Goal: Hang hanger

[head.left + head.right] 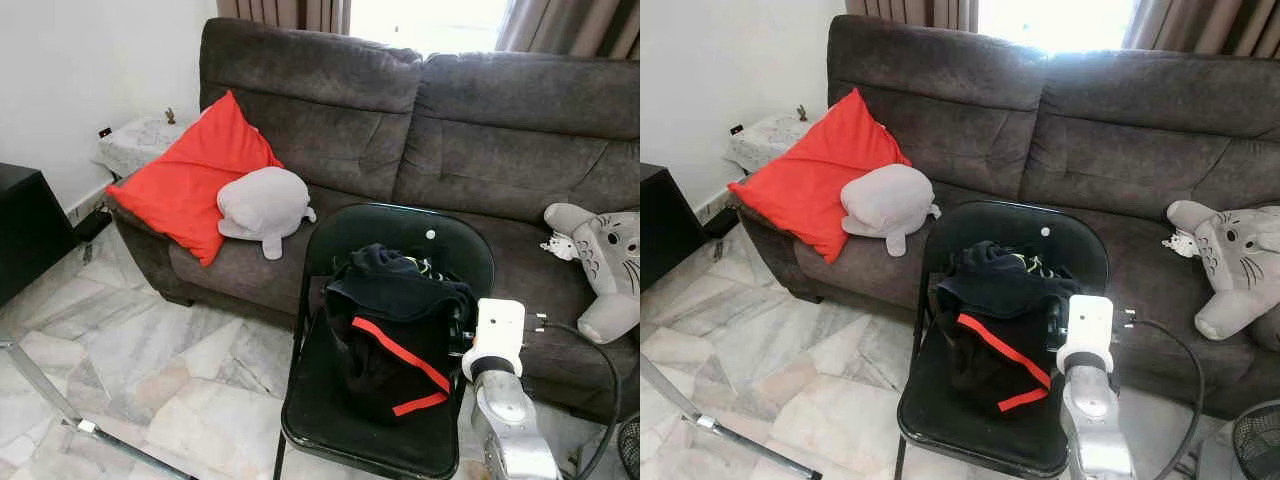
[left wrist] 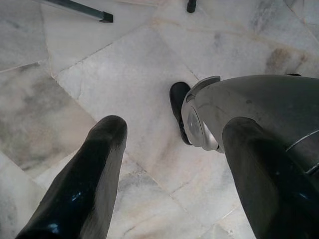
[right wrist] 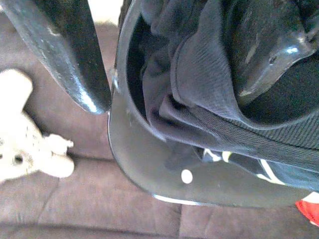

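A black garment with a red stripe (image 1: 395, 340) lies bunched on a black folding chair (image 1: 330, 420) in front of the sofa. My right arm's white wrist (image 1: 497, 335) reaches in at the garment's right side. In the right wrist view my right gripper (image 3: 172, 99) is open. One finger (image 3: 65, 50) is outside the chair's back rim (image 3: 129, 159) and the other finger (image 3: 264, 50) rests against the dark cloth (image 3: 209, 84). My left gripper (image 2: 174, 129) hangs open over the marble floor (image 2: 124, 89), holding nothing.
A dark grey sofa (image 1: 480, 150) stands behind the chair with a red cushion (image 1: 195, 175), a grey plush (image 1: 262, 205) and a grey cat plush (image 1: 600, 260). A black cabinet (image 1: 20, 230) is at the left. A metal bar (image 1: 60, 410) crosses the floor at the lower left.
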You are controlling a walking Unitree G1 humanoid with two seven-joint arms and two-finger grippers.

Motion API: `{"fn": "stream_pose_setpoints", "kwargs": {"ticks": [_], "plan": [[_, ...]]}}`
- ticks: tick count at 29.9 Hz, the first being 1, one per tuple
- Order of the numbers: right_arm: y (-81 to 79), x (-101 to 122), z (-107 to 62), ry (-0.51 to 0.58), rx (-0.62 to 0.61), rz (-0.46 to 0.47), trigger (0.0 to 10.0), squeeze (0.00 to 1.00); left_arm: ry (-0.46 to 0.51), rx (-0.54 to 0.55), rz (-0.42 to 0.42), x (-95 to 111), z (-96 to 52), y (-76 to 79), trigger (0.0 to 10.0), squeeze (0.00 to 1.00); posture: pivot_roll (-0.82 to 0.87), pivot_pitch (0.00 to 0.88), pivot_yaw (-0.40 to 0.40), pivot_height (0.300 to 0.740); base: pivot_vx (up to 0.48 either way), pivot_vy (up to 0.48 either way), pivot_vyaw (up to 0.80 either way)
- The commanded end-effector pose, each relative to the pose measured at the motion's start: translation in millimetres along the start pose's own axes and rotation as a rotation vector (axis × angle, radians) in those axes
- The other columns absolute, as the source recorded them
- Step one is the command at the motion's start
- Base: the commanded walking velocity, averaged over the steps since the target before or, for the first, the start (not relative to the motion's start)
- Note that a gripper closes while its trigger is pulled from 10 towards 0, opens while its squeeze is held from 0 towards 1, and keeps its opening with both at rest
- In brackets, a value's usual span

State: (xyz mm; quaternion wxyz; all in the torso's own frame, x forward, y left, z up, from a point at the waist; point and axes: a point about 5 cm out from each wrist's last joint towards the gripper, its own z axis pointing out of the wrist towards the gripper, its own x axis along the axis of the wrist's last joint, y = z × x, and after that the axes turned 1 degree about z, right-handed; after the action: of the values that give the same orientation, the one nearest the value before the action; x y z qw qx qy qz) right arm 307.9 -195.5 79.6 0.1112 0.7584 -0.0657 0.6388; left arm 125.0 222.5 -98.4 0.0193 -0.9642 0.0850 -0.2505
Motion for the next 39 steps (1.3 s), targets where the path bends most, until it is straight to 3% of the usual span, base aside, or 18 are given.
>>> {"fn": "stream_pose_setpoints", "kwargs": {"ticks": [1, 8, 14, 15, 16, 17, 21, 22, 23, 29, 30, 32, 33, 34, 35, 36, 37, 39], "plan": [[0.5, -8, 2.0, -0.071, -0.018, 0.072, 10.0, 0.00, -0.012, -0.009, 0.032, 1, 0.6, 0.9, 10.0, 0.00, 0.08, 0.000, 0.019, 0.740, 0.000, 0.000, 0.00], [-8.7, -17, 2.7, -0.131, 0.018, 0.138, 10.0, 0.00, -0.010, -0.013, 0.042, 3, 1.5, 2.3, 10.0, 0.00, 0.09, 0.000, 0.021, 0.740, 0.000, 0.000, 0.00], [-10.2, -14, 6.0, -0.112, 0.024, 0.147, 10.0, 0.00, -0.012, -0.011, 0.047, 8, 3.4, 4.0, 10.0, 0.00, 0.09, 0.000, 0.024, 0.740, 0.000, 0.000, 0.00], [-10.1, -12, 7.5, -0.104, 0.025, 0.153, 8.4, 0.00, -0.012, -0.010, 0.049, 10, 3.9, 4.5, 10.0, 0.00, 0.09, 0.000, 0.024, 0.740, 0.000, 0.000, 0.00], [-9.9, -11, 8.2, -0.099, 0.024, 0.157, 8.4, 0.00, -0.011, -0.010, 0.049, 10, 4.1, 4.8, 10.0, 0.00, 0.09, 0.000, 0.024, 0.740, 0.000, 0.000, 0.00], [-9.6, -10, 10.0, -0.095, 0.025, 0.157, 0.0, 0.00, -0.010, -0.011, 0.051, 13, 4.8, 5.7, 10.0, 0.00, 0.09, 0.000, 0.025, 0.740, 0.000, 0.000, 0.00], [-9.3, -8, 13.3, -0.099, 0.021, 0.159, 0.0, 0.00, 0.002, -0.020, 0.056, 20, 7.5, 13.2, 10.0, 0.00, 0.09, 0.000, 0.025, 0.740, 0.000, 0.000, 0.00], [-9.5, -9, 13.8, -0.105, 0.021, 0.160, 2.3, 0.00, 0.004, -0.022, 0.057, 21, 7.9, 14.5, 10.0, 0.00, 0.09, 0.000, 0.025, 0.740, 0.000, 0.000, 0.00], [-10.1, -13, 14.3, -0.136, 0.015, 0.166, 10.0, 0.00, 0.006, -0.024, 0.059, 22, 8.7, 16.7, 10.0, 0.00, 0.09, 0.000, 0.025, 0.740, 0.000, 0.000, 0.00], [-9.3, -21, 13.7, -0.184, -0.009, 0.228, 10.0, 0.00, 0.015, -0.028, 0.066, 29, 10.3, 19.2, 10.0, 0.00, 0.10, 0.000, 0.026, 0.740, 0.000, 0.000, 0.00], [-8.5, -22, 13.8, -0.183, -0.017, 0.259, 1.8, 0.00, 0.019, -0.028, 0.068, 32, 11.0, 19.8, 10.0, 0.00, 0.10, 0.000, 0.026, 0.740, 0.000, 0.000, 0.00], [-8.3, -22, 14.1, -0.180, -0.019, 0.275, 1.8, 0.00, 0.020, -0.028, 0.069, 34, 11.3, 20.1, 10.0, 0.00, 0.10, 0.000, 0.028, 0.740, 0.000, 0.000, 0.00], [-8.1, -22, 14.7, -0.180, -0.018, 0.285, 0.0, 0.00, 0.019, -0.027, 0.071, 35, 11.6, 20.6, 10.0, 0.00, 0.10, 0.000, 0.029, 0.740, 0.000, 0.000, 0.00], [-7.9, -22, 15.1, -0.182, -0.019, 0.294, 0.2, 0.00, 0.015, -0.026, 0.072, 32, 10.9, 19.3, 10.0, 0.00, 0.10, 0.000, 0.029, 0.740, 0.000, 0.000, 0.00], [-7.4, -22, 15.7, -0.185, -0.020, 0.300, 1.7, 0.00, 0.010, -0.024, 0.072, 27, 9.7, 17.2, 10.0, 0.00, 0.10, 0.000, 0.029, 0.740, 0.000, 0.000, 0.00], [-7.3, -22, 16.0, -0.183, -0.019, 0.297, 2.2, 0.00, 0.008, -0.024, 0.072, 26, 9.3, 16.6, 10.0, 0.00, 0.10, 0.000, 0.029, 0.740, 0.000, 0.000, 0.00], [-7.5, -22, 16.3, -0.179, -0.014, 0.298, 0.0, 0.00, 0.007, -0.023, 0.072, 25, 9.2, 16.2, 10.0, 0.00, 0.10, 0.000, 0.029, 0.740, 0.000, 0.000, 0.00], [-8.9, -21, 16.9, -0.173, -0.005, 0.298, 0.0, 0.00, 0.006, -0.023, 0.073, 24, 9.0, 15.9, 10.0, 0.00, 0.10, 0.000, 0.030, 0.740, 0.000, 0.000, 0.00]]}}
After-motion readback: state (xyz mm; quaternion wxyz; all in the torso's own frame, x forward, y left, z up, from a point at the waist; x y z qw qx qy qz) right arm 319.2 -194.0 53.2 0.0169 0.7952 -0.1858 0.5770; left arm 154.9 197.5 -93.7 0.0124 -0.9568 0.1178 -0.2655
